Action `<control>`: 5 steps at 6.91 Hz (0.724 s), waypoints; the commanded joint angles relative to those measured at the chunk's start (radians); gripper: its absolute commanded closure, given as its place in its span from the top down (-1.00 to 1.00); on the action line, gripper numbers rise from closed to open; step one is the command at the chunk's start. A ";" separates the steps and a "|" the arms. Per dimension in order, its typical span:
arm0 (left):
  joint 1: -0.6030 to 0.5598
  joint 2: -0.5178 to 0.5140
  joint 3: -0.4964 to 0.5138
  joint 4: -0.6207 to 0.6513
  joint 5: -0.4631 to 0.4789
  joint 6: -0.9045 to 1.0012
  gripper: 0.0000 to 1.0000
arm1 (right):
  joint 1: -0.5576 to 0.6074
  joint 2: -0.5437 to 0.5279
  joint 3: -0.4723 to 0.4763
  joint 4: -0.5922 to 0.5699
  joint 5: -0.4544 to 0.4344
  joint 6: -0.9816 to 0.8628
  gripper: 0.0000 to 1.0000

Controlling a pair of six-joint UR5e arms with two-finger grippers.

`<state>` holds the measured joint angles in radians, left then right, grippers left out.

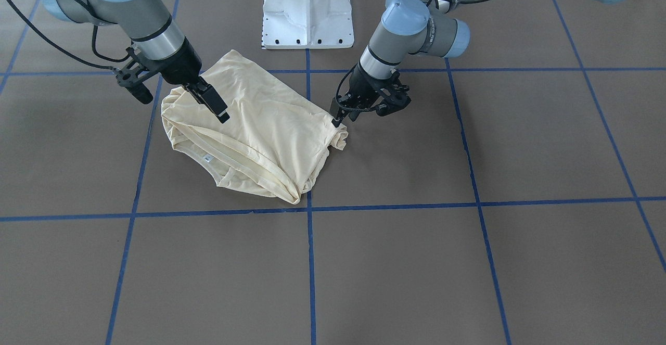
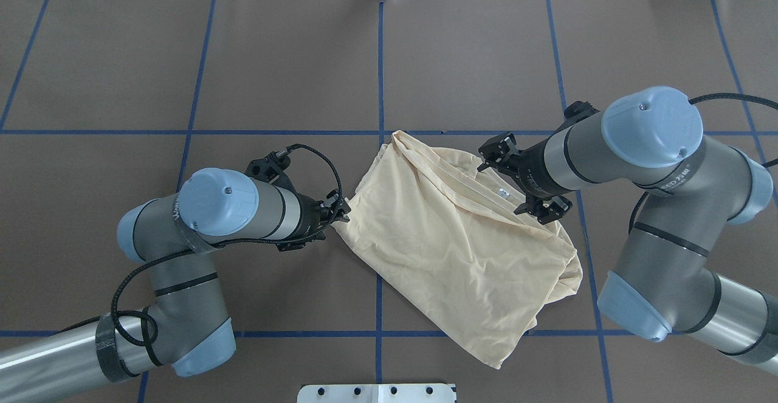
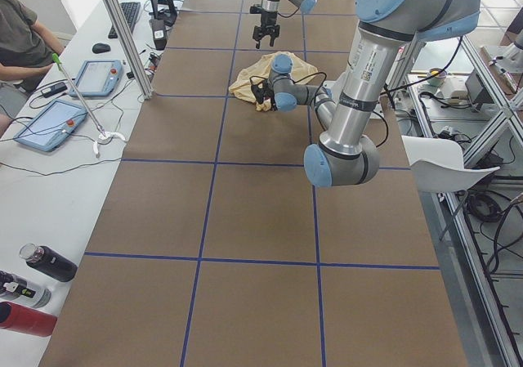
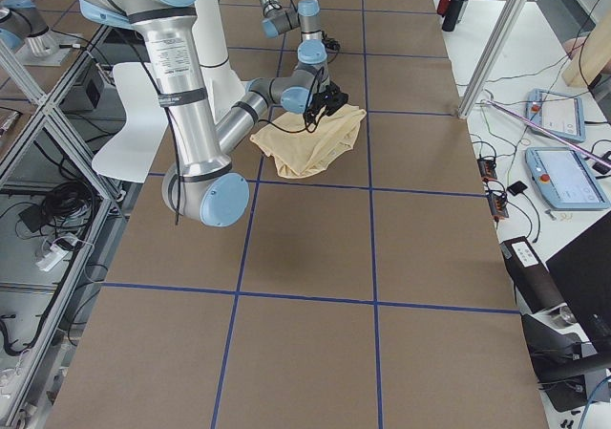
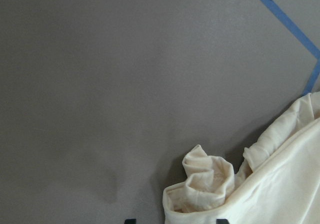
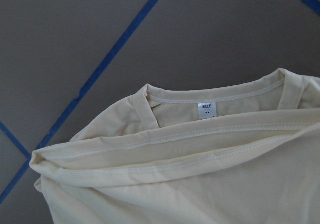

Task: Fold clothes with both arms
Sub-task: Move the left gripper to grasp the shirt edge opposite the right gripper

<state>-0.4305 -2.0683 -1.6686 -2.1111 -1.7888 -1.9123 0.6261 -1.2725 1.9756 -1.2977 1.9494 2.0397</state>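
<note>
Shirt [image 2: 450,239] lies crumpled at the overhead view's centre, between both arms. Left gripper [image 1: 337,122] straddles its bunched corner, jaws apart. Right gripper [image 1: 221,112] sits over the collar [image 6: 220,96]; its jaws are wide open.

**Legible Text in the Scene**

A small white neck label [image 6: 207,110], sewn inside the collar of the shirt [image 6: 200,184], bears the printed word "SIZE" above two tiny marks too small to read. Lettering on the right arm [image 2: 679,177] is not legible.
</note>
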 commanded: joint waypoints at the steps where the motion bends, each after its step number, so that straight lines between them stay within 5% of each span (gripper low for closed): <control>1: 0.001 -0.006 0.018 -0.003 0.000 0.007 0.19 | 0.001 0.004 -0.006 -0.002 0.000 -0.001 1.00; 3: 0.001 -0.016 0.042 -0.006 0.031 0.006 -0.12 | 0.003 0.004 -0.006 -0.003 0.003 0.001 1.00; 4: -0.001 -0.016 0.044 -0.007 0.031 0.002 -0.75 | 0.003 0.004 -0.006 -0.003 0.003 0.001 1.00; 5: -0.001 -0.013 0.047 -0.007 0.031 0.007 -1.00 | 0.003 0.002 -0.008 -0.003 0.003 0.001 1.00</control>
<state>-0.4304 -2.0830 -1.6256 -2.1177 -1.7606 -1.9075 0.6287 -1.2689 1.9691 -1.3007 1.9526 2.0401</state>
